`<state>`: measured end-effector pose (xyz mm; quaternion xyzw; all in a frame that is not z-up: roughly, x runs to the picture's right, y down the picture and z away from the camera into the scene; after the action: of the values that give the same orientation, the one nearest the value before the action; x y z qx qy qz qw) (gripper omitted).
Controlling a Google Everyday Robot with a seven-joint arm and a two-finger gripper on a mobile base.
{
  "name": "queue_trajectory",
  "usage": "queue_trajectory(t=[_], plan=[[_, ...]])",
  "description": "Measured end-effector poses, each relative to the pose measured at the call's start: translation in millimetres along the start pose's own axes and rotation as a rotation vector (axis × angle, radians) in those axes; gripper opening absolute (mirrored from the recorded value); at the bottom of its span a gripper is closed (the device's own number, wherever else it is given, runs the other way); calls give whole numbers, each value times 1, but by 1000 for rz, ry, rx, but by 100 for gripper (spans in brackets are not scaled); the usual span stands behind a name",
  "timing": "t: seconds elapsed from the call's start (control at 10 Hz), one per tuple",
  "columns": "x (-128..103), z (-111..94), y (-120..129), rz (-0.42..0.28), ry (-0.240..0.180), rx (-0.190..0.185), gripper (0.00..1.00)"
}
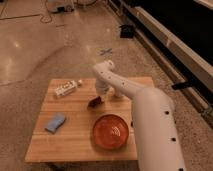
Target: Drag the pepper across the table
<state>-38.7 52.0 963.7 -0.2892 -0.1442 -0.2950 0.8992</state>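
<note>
While the white arm (150, 115) is arching over the far side of the table (75, 147), the gripper (100, 94) is hanging right at the pepper (94, 103), and I cannot tell whether it is clasping the pepper or only meeting it. The pepper is lying near the table's centre, with the orange-red bowl (111, 131) sitting nearer the front edge, a blue pad (54, 122) lying left and a white bottle (67, 88) lying far left.

one low wooden table (75, 137) was there, one small dark pepper (94, 103) lay on it, one orange-red bowl (96, 131), one blue cloth (55, 122), one white bottle (66, 88), one white arm (150, 115), one gripper (102, 92) sat just above the pepper, one blue cross (105, 51) marked the floor
</note>
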Motion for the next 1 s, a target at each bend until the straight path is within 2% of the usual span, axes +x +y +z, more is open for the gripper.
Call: queue_trajectory(t=[0.2, 0.6, 1.0], plan=[[-1, -3, -1, 4, -1, 2, 27], [19, -6, 13, 18, 7, 14, 27], [1, -13, -1, 30, 3, 25, 27]])
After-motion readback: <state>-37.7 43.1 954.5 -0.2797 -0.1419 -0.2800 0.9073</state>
